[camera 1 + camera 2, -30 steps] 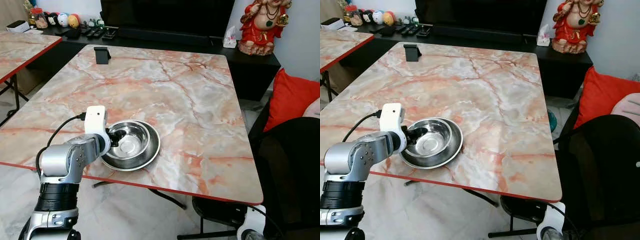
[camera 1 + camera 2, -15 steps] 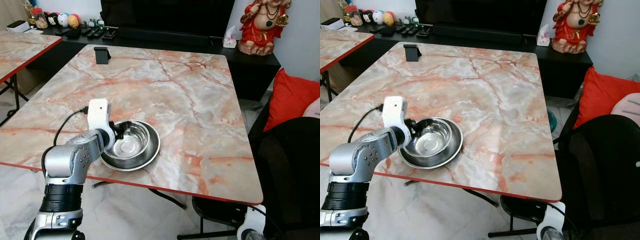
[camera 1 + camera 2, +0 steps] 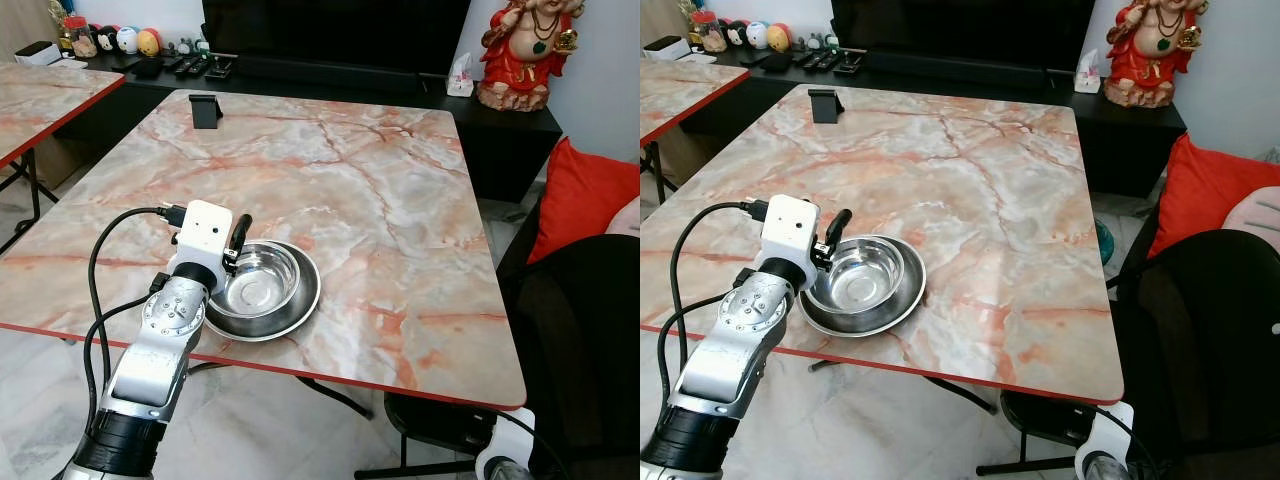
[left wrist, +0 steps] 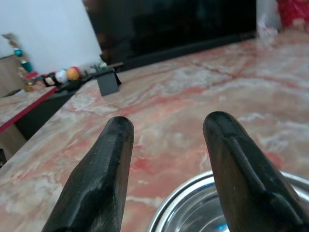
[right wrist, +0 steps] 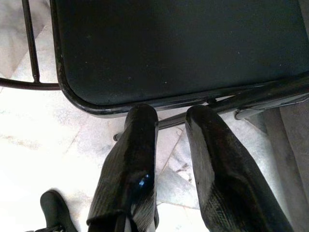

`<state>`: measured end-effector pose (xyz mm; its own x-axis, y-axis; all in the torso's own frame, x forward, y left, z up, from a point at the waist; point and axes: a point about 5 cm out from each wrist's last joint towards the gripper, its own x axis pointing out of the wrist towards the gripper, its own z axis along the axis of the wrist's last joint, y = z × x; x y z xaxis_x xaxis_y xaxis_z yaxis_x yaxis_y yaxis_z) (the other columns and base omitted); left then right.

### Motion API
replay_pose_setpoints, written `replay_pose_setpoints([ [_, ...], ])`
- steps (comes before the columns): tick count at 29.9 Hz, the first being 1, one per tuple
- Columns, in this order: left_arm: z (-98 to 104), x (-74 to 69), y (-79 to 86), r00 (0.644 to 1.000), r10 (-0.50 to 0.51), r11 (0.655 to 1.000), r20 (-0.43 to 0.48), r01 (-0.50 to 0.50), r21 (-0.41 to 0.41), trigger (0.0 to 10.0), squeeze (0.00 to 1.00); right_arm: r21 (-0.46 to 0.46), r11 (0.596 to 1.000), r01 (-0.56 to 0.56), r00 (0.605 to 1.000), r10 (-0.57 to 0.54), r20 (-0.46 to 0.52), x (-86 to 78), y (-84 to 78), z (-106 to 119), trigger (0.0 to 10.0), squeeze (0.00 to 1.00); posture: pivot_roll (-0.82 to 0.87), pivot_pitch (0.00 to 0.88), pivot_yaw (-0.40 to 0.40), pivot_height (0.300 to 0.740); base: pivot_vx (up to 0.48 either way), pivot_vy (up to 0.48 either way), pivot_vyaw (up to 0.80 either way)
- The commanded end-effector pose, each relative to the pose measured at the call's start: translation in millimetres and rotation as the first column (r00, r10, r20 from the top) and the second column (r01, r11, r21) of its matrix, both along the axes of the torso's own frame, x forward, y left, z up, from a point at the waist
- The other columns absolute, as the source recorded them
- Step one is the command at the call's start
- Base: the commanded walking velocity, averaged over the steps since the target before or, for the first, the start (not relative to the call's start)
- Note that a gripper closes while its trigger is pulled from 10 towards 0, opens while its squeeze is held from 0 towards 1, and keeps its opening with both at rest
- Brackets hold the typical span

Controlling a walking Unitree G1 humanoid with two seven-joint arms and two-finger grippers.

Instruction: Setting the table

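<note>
A small steel bowl (image 3: 258,283) sits inside a wider steel dish (image 3: 303,300) near the front edge of the marble table (image 3: 380,190). My left gripper (image 4: 169,123) hovers just above the bowl's left rim, tilted up, with its fingers (image 3: 239,230) pointing toward the far side of the table. It is open and holds nothing; the bowl's rim (image 4: 193,205) lies below the fingers. My right gripper (image 5: 172,113) hangs idle low on the right, over a black chair seat (image 5: 183,48), its fingers slightly apart with nothing between them.
A black phone stand (image 3: 205,108) stands at the table's far left corner. A second marble table (image 3: 40,95) is at the left. A black chair (image 3: 585,330) and a red cushion (image 3: 585,190) are at the right. A red statue (image 3: 525,50) stands on the dark console behind.
My left gripper has lifted off the bowl's left rim and swung upward, so its fingers now point across the table. The bowl and dish have stayed put.
</note>
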<state>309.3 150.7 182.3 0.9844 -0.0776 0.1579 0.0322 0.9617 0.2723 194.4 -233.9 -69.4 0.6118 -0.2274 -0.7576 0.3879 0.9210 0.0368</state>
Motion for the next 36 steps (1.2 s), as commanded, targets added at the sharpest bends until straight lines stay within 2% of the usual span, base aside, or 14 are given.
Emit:
replay_pose_setpoints([
  [1,-6.3,-0.6,3.6,0.999,0.04,0.999,-0.001,-0.04,0.013,10.0,0.0,-0.005,1.0,0.02,1.0,-0.02,0.014,1.2,-2.8,1.6,10.0,0.0,0.04,0.0,-0.043,0.74,0.0,0.0,0.0],
  [3,-6.2,-0.7,5.4,0.997,0.069,0.997,0.03,-0.068,-0.02,10.0,0.0,-0.011,1.0,0.021,1.0,-0.02,0.013,1.5,-3.1,1.8,10.0,0.0,0.04,0.0,-0.043,0.74,0.0,0.0,0.0],
  [10,-3.5,2.6,10.9,0.992,0.089,0.996,0.09,-0.088,-0.016,10.0,0.0,-0.018,1.0,0.002,1.0,-0.003,-0.012,1.8,-2.7,1.4,10.0,0.0,0.03,0.0,-0.037,0.74,0.0,0.0,0.0],
  [12,-4.3,3.3,11.2,0.991,0.098,0.995,0.094,-0.095,-0.03,10.0,0.0,-0.047,0.996,-0.073,0.997,0.072,-0.028,3.8,-3.1,2.5,10.0,0.0,0.03,0.0,-0.038,0.74,0.0,0.0,0.0],
  [17,-4.1,3.9,10.7,0.99,0.099,0.995,0.103,-0.095,-0.038,10.0,0.0,-0.073,0.986,-0.148,0.988,0.144,-0.052,5.2,-3.1,3.1,10.0,0.0,0.03,0.0,-0.037,0.74,0.0,0.0,0.0],
  [23,-5.9,6.4,9.3,0.991,0.087,0.995,0.106,-0.082,-0.056,10.0,0.0,-0.076,0.988,-0.133,0.99,0.128,-0.067,4.1,-2.8,2.1,10.0,0.0,0.01,0.0,-0.025,0.74,0.0,0.0,0.0],
  [34,-5.3,9.1,10.8,0.991,0.083,0.995,0.107,-0.076,-0.07,10.0,0.0,-0.064,0.983,-0.171,0.981,0.165,-0.099,3.3,-0.1,0.5,10.0,0.0,0.0,0.0,-0.014,0.74,0.0,0.0,0.0],
  [36,-5.2,9.5,10.7,0.991,0.079,0.995,0.108,-0.072,-0.068,10.0,0.0,-0.084,0.972,-0.221,0.97,0.209,-0.125,3.8,-0.4,0.7,10.0,0.0,0.0,0.0,-0.01,0.74,0.0,0.0,0.0],
])
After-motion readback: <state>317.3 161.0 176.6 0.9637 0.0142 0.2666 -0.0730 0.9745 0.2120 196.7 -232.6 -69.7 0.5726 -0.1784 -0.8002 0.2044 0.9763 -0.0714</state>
